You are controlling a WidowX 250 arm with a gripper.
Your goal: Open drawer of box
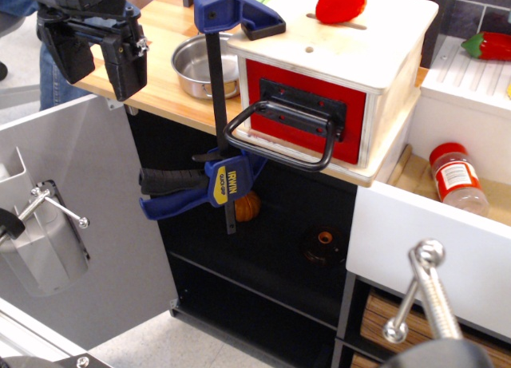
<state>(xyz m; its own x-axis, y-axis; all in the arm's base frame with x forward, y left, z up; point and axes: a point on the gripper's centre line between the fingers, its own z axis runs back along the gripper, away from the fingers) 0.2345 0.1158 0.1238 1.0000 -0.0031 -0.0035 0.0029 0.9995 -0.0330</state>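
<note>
Red drawer (307, 111) looks shut, flush in the plywood box (351, 49) at 1 o'clock on the counter (168, 25), black loop handle (281, 136) hanging out front. Blue clamp (223, 89) pins the box at its 9 o'clock side; steel bowl (200, 65) behind, red pepper (341, 2) on top. Gripper (100, 61) hovers at 10 o'clock, well apart; finger gap unclear, cannot tell. Approach step; next: reach in and hook the handle.

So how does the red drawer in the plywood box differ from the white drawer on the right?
The red drawer looks shut, flush in the box; the white drawer stands open, with a red-capped jar inside. The red drawer's loop handle is black; the white drawer's front shows no handle. Both sit at the counter's front.
</note>
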